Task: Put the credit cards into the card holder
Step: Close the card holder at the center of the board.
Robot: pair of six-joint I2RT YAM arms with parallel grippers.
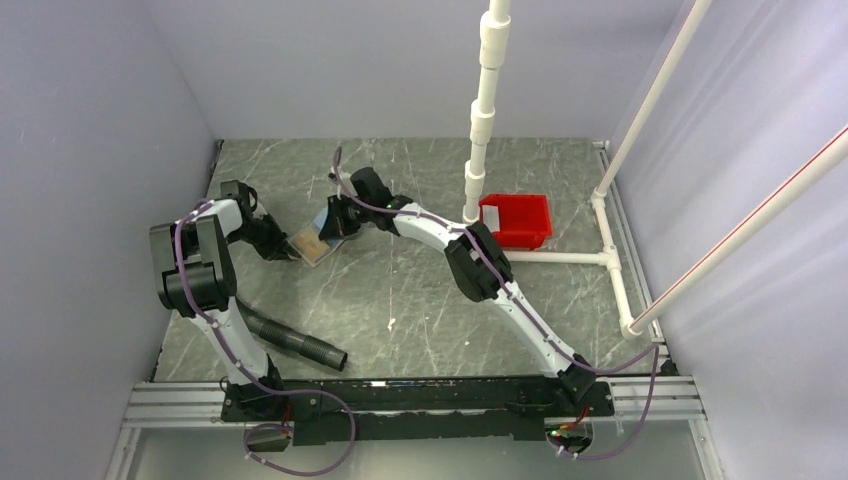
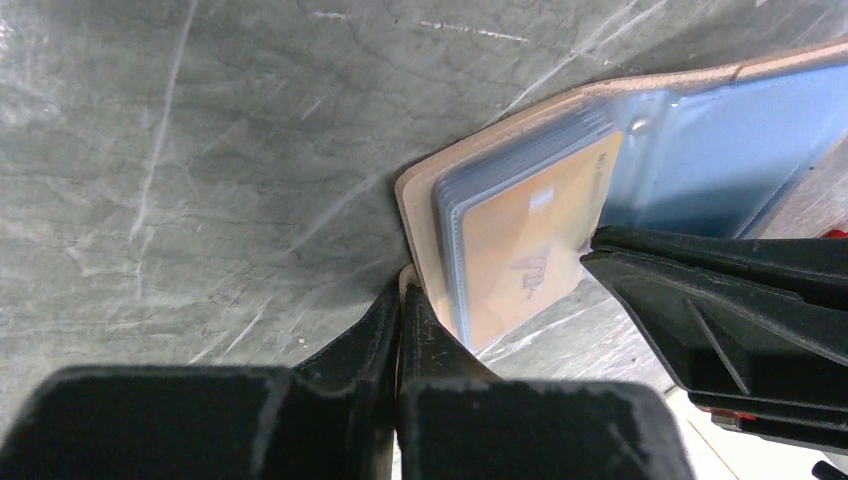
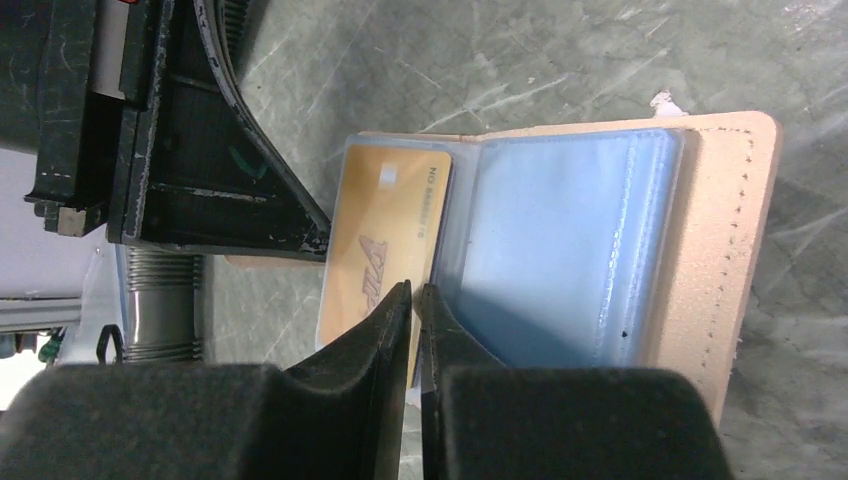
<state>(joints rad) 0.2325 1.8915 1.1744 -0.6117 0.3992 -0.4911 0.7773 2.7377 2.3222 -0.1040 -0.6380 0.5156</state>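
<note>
1. On the left of the table (image 1: 420,290), a black ribbed hose (image 1: 297,343) lies near the left arm's base, well apart from the work.
2. The left gripper (image 2: 401,288) has its jaws pressed together, pinching the tan edge of the holder (image 3: 720,250). A sliver of tan shows between the fingertips.
3. The holder lies open left of the table's middle, between the two grippers. Its tan cover faces down and its bluish clear sleeves (image 3: 560,260) face up.
4. A gold card (image 3: 385,225) sits on the sleeve stack at the holder's left half, its printed face up. Whether it is inside a sleeve or only lying on top, I cannot tell.
5. The right gripper (image 3: 414,300) reaches across from the right. Its jaws are closed to a thin slit on the card's edge beside the holder's fold, and they appear to nip the card there.
6. Further right, a white pipe (image 1: 478,150) stands upright on the table.
7. Just right of the pipe's foot sits a red tray (image 1: 515,200), well apart from the holder.
</note>
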